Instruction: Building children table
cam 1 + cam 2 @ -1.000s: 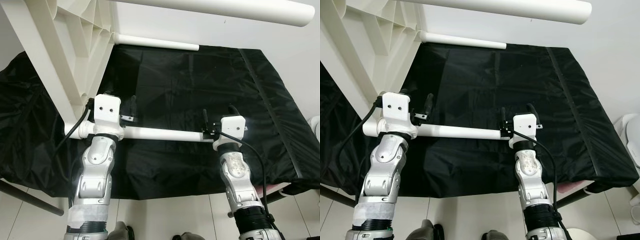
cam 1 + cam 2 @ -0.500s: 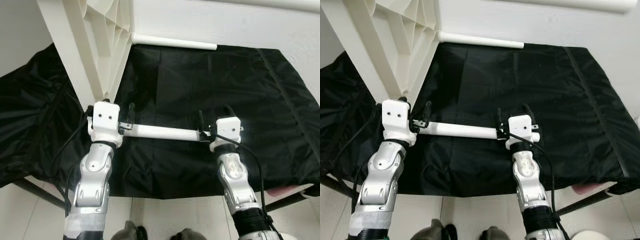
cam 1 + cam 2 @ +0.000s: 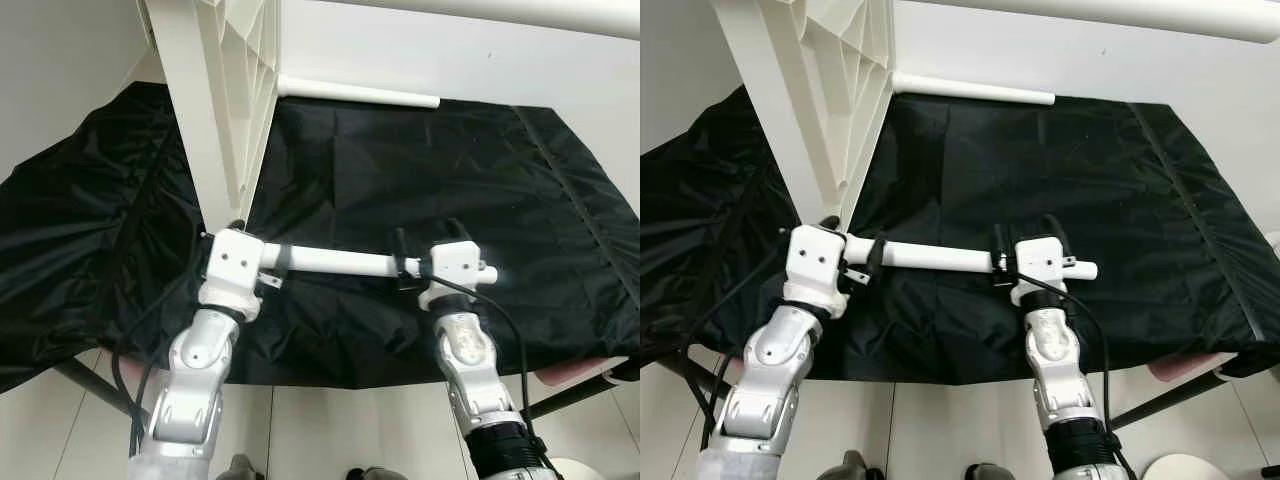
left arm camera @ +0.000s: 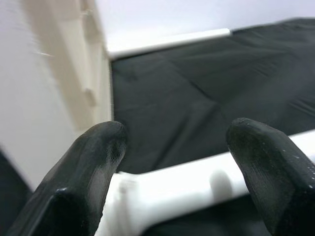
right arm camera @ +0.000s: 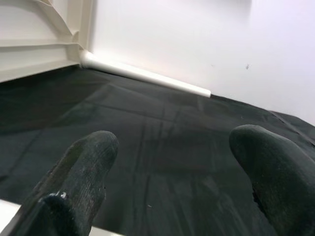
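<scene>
1. Table leg (image 3: 330,262), a white tube, is lying level just above the black cloth (image 3: 400,180). I am taking this leg as my landmark.
2. Leaning up from the leg's left end, I am seeing the white ribbed tabletop (image 3: 225,90), tilted on its edge over the cloth's left part.
3. At the leg's left end my left gripper (image 3: 272,270) is open at the tube. In the left wrist view its black fingers (image 4: 93,167) are open, with the white tube (image 4: 197,189) running across behind them.
4. At the leg's right end my right gripper (image 3: 428,262) is sitting on the tube, the fingers apart with no tube between them.
5. Beyond the leg, at the cloth's far edge against the wall, another white tube (image 3: 360,94) is lying.
</scene>
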Controlling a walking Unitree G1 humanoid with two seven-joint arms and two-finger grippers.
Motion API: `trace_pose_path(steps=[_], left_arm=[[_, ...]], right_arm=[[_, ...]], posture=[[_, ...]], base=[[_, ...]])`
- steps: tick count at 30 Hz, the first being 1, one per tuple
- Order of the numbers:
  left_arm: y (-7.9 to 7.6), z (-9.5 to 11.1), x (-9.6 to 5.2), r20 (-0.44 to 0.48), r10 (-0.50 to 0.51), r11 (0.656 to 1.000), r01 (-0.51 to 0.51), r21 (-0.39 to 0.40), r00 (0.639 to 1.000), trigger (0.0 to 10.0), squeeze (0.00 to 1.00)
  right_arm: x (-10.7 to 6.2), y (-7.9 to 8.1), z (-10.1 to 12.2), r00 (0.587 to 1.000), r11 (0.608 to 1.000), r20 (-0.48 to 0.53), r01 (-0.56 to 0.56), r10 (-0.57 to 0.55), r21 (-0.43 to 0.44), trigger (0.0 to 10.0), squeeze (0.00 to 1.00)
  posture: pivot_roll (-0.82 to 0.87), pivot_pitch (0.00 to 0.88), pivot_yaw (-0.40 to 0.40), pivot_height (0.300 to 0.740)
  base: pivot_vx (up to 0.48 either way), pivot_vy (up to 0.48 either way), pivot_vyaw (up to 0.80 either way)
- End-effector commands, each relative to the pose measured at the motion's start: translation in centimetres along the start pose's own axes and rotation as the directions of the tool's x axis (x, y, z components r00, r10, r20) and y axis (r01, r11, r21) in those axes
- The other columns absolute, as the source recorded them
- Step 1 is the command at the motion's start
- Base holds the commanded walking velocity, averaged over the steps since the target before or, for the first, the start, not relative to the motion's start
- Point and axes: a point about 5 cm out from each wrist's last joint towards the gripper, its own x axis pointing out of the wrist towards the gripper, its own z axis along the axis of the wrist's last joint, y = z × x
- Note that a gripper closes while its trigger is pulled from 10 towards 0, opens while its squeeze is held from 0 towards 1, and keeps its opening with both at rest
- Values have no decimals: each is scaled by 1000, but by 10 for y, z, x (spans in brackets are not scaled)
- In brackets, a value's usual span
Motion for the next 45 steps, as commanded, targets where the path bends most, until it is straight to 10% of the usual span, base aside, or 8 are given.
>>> trace_pose_path(steps=[1,5,6,13,14,15,16,45], left_arm=[[-5,-2,-3,-18,-45,999,45,6,999,10000,0],[-8,-8,-8,-46,-99,995,98,-10,994,10000,298],[-9,-9,-9,-49,-118,993,117,-23,992,10000,1000],[-12,-15,-17,-114,-126,992,125,-17,985,10000,1000],[-17,-18,-22,-160,-163,984,149,-97,974,10000,0],[-17,-18,-22,-160,-163,984,149,-97,974,10000,0],[-21,-17,-25,-171,-180,976,153,-157,969,10000,0],[-13,-9,15,-363,-107,630,-219,-745,926,10000,0]], right_arm=[[-2,0,-3,1000,1000,-18,0,0,12,10000,0],[-3,1,-4,1000,999,-23,-11,12,44,10000,0],[-3,1,-4,1000,998,-20,-15,16,56,10000,698],[-4,-5,0,1000,999,7,8,-9,39,10000,1000],[-3,-10,2,1000,999,14,26,-27,22,10000,925],[-3,-10,2,1000,999,14,26,-27,22,10000,925],[-3,-16,3,998,998,19,56,-56,1,10000,0],[1,-29,24,980,980,116,171,-160,-97,10000,0]], posture=[[-26,81,-8,740],[-22,80,-14,740],[-23,79,-15,740],[-22,76,-17,740],[-22,79,-17,740],[-22,79,-17,740],[-20,85,-17,740],[-51,128,10,740]], base=[[0,0,0],[0,0,0],[0,0,0],[0,0,0],[0,0,0],[0,0,0],[0,0,0],[0,0,0]])
